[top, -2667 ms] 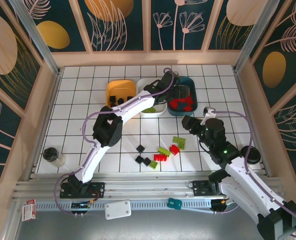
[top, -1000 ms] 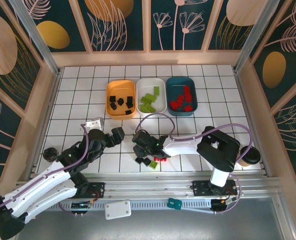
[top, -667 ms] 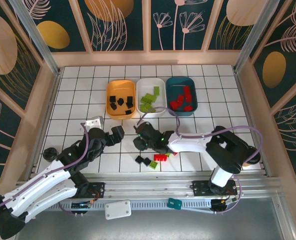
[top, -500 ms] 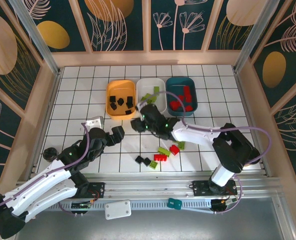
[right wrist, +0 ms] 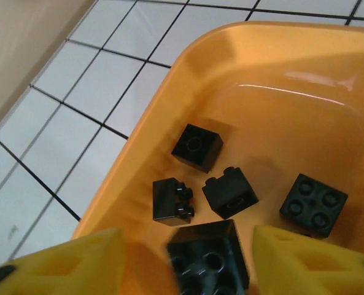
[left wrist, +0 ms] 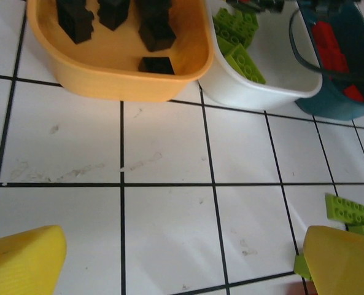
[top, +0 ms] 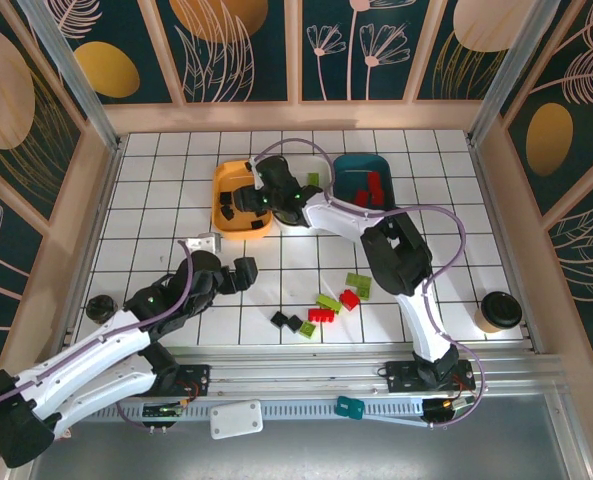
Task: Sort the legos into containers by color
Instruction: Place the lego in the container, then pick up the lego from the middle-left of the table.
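Nearest the bases, the left claw (top: 244,272) was held well above the worktop (top: 156,200), its yellow fingers (left wrist: 22,261) spread wide with nothing between them. Just ahead and to its right, a scatter of loose legos (top: 321,316) was spread on the white tiles. Two black ones sat side by side, then red and lime green pieces close together, with a flat green plate (top: 358,285) farthest out. A paper cup (top: 496,311) was parked well off to the right.

Further back, the right arm was stretched across to the orange tray (top: 222,185). There the right claw (right wrist: 188,243) was poised above the tray floor, fingers parted wider than the blurred black brick (right wrist: 209,261) between them, with a gap visible on the brick's left side. Four more black bricks (right wrist: 197,146) were lying in that tray. Beside it, the white tray (left wrist: 261,92) was loaded with green pieces (left wrist: 237,43), and the dark teal tray (top: 361,160) with red ones.
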`<action>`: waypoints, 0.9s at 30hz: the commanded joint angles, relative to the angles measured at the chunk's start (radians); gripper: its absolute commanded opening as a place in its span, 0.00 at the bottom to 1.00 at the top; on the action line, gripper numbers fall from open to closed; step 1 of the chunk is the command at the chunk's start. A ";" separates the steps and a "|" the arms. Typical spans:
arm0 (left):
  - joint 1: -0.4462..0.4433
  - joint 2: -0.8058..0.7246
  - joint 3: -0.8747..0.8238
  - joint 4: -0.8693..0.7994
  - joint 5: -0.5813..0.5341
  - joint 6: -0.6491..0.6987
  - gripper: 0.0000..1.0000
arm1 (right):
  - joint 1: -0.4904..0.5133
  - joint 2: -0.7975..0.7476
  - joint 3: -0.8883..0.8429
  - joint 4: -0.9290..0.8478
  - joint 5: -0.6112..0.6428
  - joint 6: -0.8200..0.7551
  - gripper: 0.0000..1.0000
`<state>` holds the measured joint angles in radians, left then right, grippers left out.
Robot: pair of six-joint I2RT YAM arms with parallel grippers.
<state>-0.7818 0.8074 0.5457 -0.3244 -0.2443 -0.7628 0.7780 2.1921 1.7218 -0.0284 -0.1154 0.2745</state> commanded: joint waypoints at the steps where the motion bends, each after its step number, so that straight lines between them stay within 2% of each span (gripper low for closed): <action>1: -0.021 0.021 0.015 0.033 0.078 0.039 0.98 | -0.025 -0.034 0.043 -0.021 -0.036 0.033 0.62; 5: -0.164 0.132 0.064 0.005 -0.011 0.047 0.97 | -0.045 -0.168 -0.137 0.084 -0.047 0.061 0.64; 9: -0.283 0.279 0.072 0.009 0.003 0.025 0.86 | -0.060 -0.303 -0.346 0.165 -0.040 0.081 0.64; 14: -0.479 0.409 0.096 -0.066 -0.078 -0.042 0.75 | -0.073 -0.432 -0.565 0.243 -0.026 0.110 0.64; 18: -0.529 0.436 0.087 -0.088 -0.078 -0.073 0.71 | -0.077 -0.494 -0.672 0.287 -0.027 0.133 0.64; 27: -0.531 0.563 0.101 -0.039 -0.076 -0.034 0.67 | -0.077 -0.559 -0.729 0.297 -0.019 0.141 0.65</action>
<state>-1.3094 1.3403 0.6182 -0.3706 -0.3000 -0.8055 0.7074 1.6913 1.0023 0.2157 -0.1505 0.4030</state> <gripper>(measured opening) 0.673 0.646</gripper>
